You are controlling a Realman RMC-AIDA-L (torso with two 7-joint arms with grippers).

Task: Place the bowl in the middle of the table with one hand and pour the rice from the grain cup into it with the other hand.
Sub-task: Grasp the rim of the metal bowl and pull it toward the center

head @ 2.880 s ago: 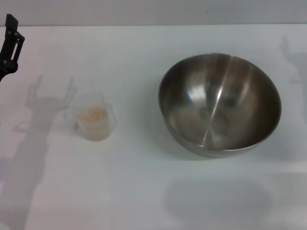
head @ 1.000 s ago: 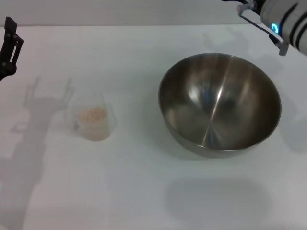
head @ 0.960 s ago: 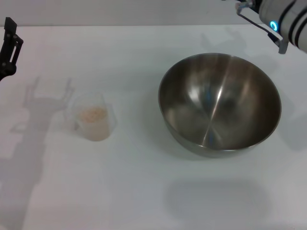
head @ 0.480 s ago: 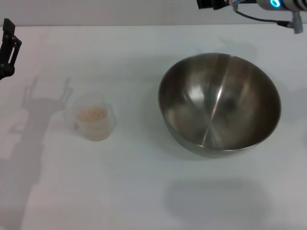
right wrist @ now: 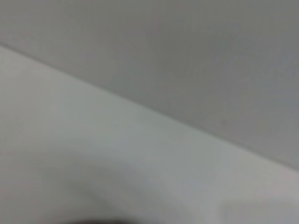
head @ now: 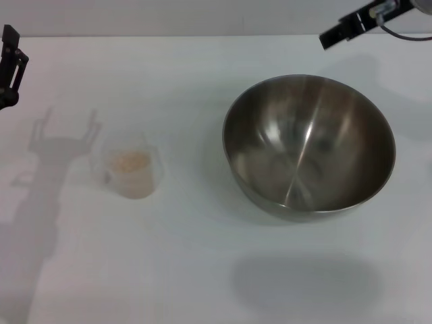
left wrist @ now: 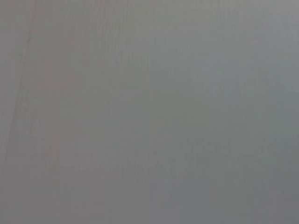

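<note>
The right claw (head: 341, 30), its grip impossible to tell, had swung in beyond the untouched steel bowl (head: 309, 145), apparently approaching to move it.

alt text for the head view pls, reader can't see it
A large steel bowl sits empty right of centre on a white table, with a small clear cup of rice standing apart on its left. The left end effector is at the left edge, the right end effector at the top right beyond the bowl.

obstacles: bowl (head: 309, 147), grain cup (head: 132, 169) | open table (head: 196, 263) between, well apart
</note>
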